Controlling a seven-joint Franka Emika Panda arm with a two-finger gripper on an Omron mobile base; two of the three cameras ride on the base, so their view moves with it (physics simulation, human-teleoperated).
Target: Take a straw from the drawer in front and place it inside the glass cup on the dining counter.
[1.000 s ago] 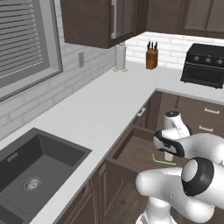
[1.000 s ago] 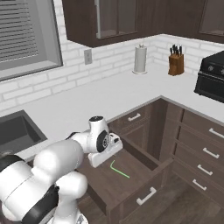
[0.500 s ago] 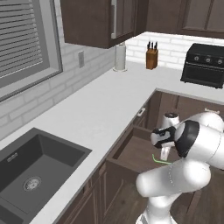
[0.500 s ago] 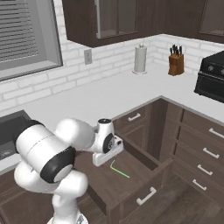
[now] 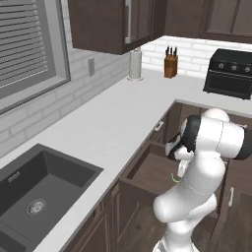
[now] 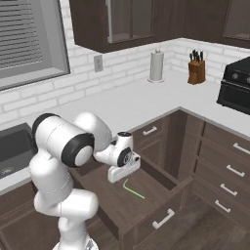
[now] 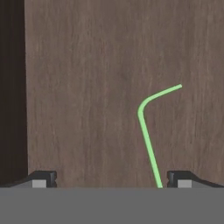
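Observation:
The drawer [image 6: 157, 222] stands pulled open below the white worktop, its wooden floor [image 7: 87, 87] bare apart from a thin green straw [image 6: 133, 189] with a bent end. My gripper [image 6: 122, 178] hangs open just above the drawer floor, pointing down, a little to the left of the straw. In the hand view the straw [image 7: 146, 131] runs from the bend down to the right fingertip [image 7: 179, 177], inside the open gripper [image 7: 111, 178]. In the left base view the straw [image 5: 173, 177] peeks out beside my arm. The glass cup and the dining counter are out of view.
A dark sink [image 5: 44, 197] is set in the worktop to the left. A paper towel roll [image 5: 135, 64], a knife block [image 5: 171, 65] and a black oven [image 5: 231, 74] stand at the far corner. Closed drawers [image 6: 229, 171] flank the open one on the right.
My arm's elbow and upper links have swung up and round, while the hand has stayed over the open drawer. The straw lies where it was and the jaws are as wide as before.

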